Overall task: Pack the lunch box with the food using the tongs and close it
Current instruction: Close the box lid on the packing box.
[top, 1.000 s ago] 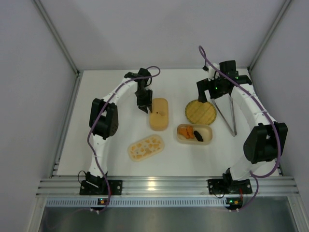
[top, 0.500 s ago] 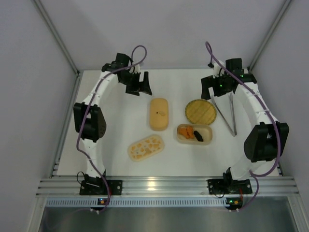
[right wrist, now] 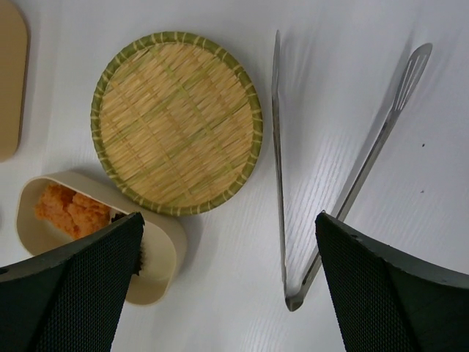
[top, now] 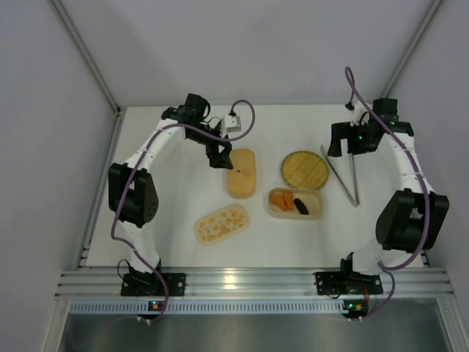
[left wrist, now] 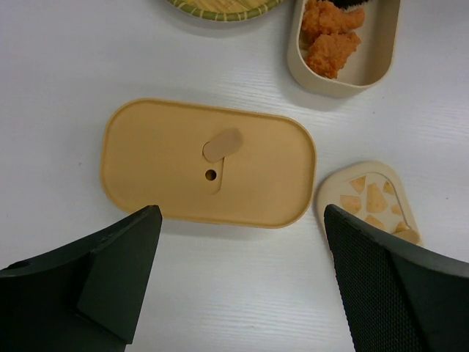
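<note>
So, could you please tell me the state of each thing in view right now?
lunch box: open, orange pieces inside
tan lid: off, flat on the table
patterned piece: flat on the table
woven plate: empty
tongs: lying unheld, arms apart
left gripper: open, above tan lid
right gripper: open, empty

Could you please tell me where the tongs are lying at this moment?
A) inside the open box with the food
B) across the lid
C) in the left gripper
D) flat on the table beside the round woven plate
D: the tongs lie flat on the table next to the woven plate, and nothing holds them.
</note>
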